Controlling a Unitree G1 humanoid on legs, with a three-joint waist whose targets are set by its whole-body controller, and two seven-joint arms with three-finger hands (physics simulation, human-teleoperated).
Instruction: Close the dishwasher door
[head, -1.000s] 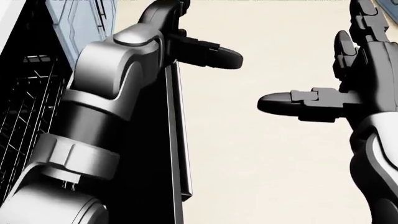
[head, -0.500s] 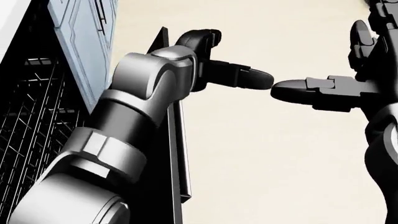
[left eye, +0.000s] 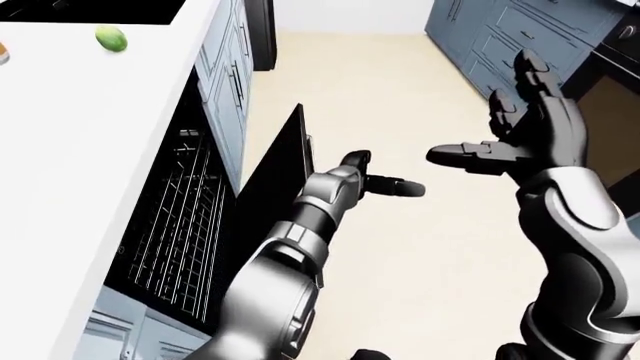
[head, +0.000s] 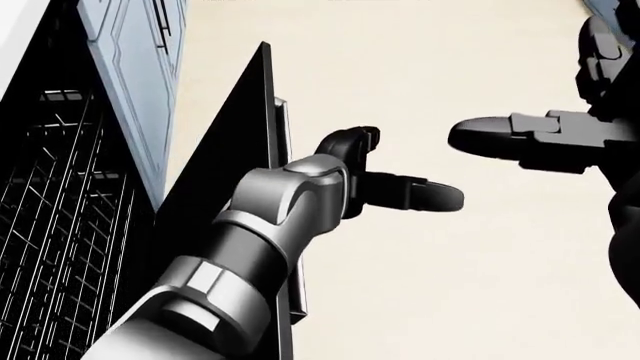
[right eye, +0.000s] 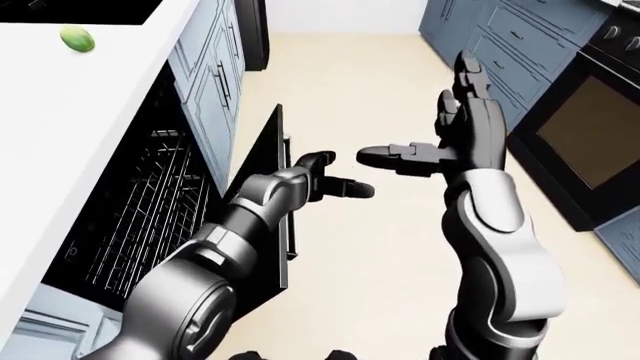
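The black dishwasher door (left eye: 281, 171) stands partly raised, hinged at the bottom, tilting away from the open tub with its wire rack (left eye: 178, 219). My left hand (left eye: 380, 174) is just right of the door's free edge, its fingers (head: 415, 193) spread and open. The left forearm reaches across the door from its inner side. I cannot tell whether the hand touches the door. My right hand (left eye: 492, 114) hangs open over the floor, right of the left hand, its thumb pointing left and nothing in it.
A white counter (left eye: 70, 112) with a green lime (left eye: 111, 37) runs over the dishwasher at the left. Blue cabinets (left eye: 225, 67) stand next to the tub and more line the right wall (right eye: 505, 37), beside a black oven (right eye: 590, 127). Beige floor (left eye: 400, 262) lies between.
In the head view the door's edge has not moved. My left arm has swung down and right along it, and the right hand's thumb has shifted slightly up.
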